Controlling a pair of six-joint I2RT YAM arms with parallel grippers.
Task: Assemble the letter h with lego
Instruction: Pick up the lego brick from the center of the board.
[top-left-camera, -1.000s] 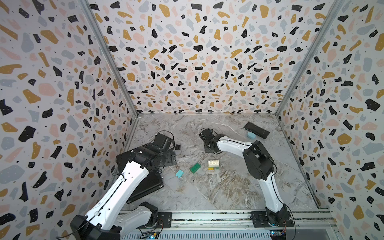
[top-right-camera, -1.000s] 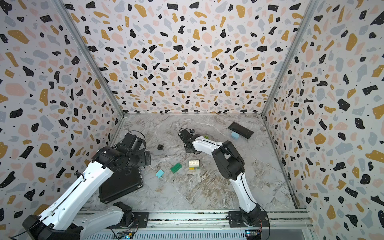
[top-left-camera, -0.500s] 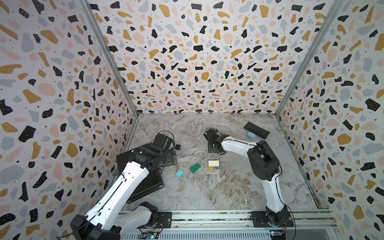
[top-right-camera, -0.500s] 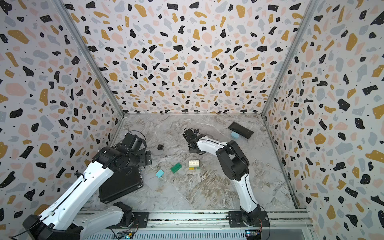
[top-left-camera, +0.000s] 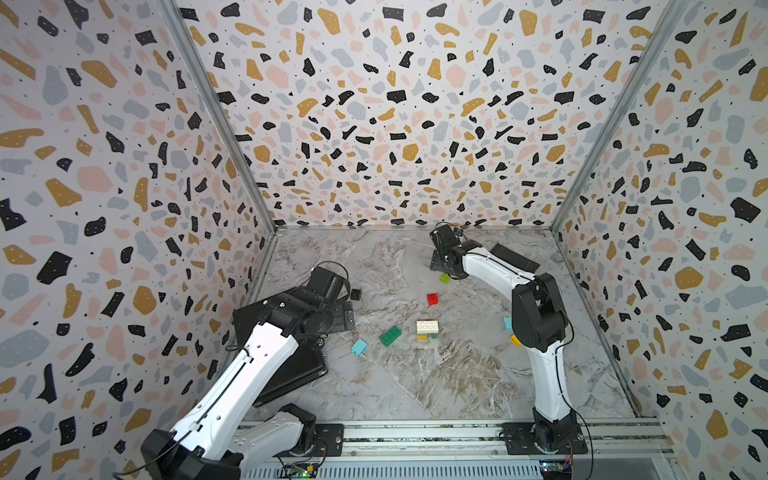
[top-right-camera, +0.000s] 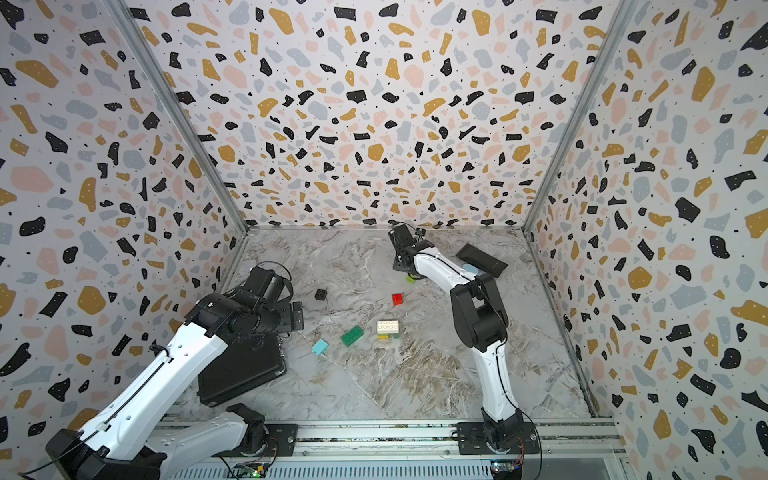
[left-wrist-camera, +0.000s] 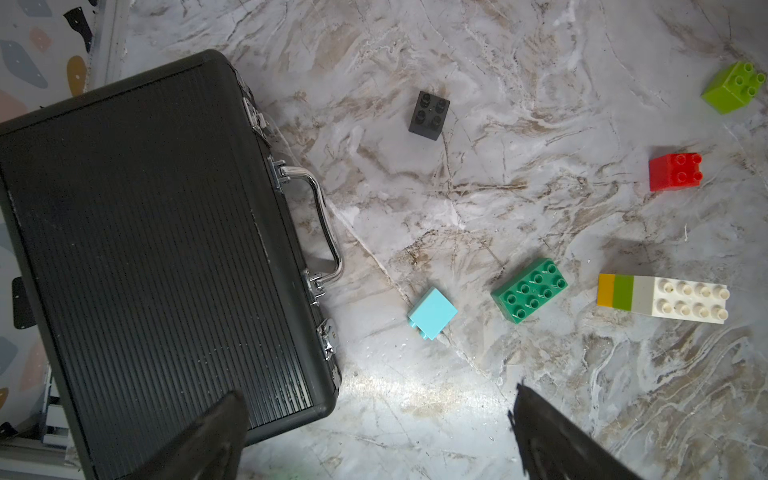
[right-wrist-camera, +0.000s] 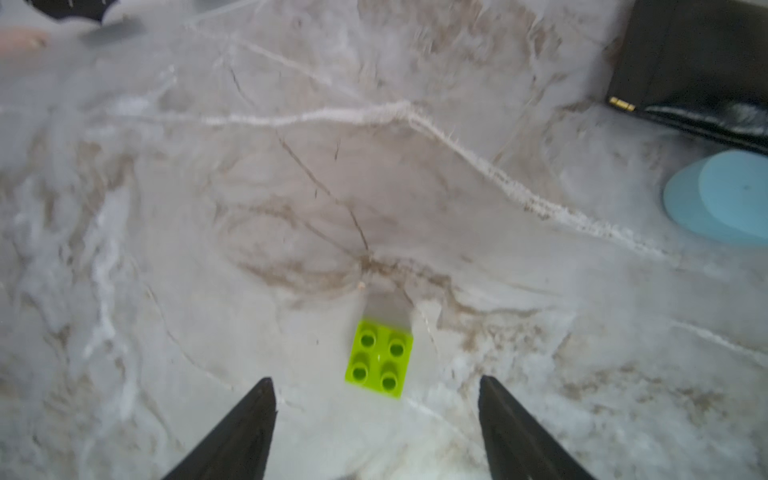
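Right hand (right-wrist-camera: 376, 382): fingers spread wide, gripping nothing. We note the lime brick (right-wrist-camera: 379, 358) studs up on the tabletop (right-wrist-camera: 291, 187), just ahead of the fingertips and in line with the gap, touching neither finger. Farther ahead and off to one side lies a pale-blue oval disc (right-wrist-camera: 723, 195), with a flat black pouch (right-wrist-camera: 698, 62) beyond it.

Left hand (left-wrist-camera: 378, 392): fully open, empty, raised above the tabletop. One finger hangs over the corner of a black case (left-wrist-camera: 145, 249), the other over bare marble.

Ahead of this hand we count the loose lego:
- Nearest is a light blue brick (left-wrist-camera: 432, 312) tipped on its side, with a dark green brick (left-wrist-camera: 530, 289) near it.
- Past that is a stack (left-wrist-camera: 665, 297) with white on top and lime and yellow beneath.
- Farther out are a black brick (left-wrist-camera: 429, 115) and a red brick (left-wrist-camera: 675, 171), well apart.

In a top view, a second blue brick (top-left-camera: 507, 323) and a yellow brick (top-left-camera: 515, 340) sit by the elbow of the right arm (top-left-camera: 538, 316), well behind its hand.

Only the stack is joined.
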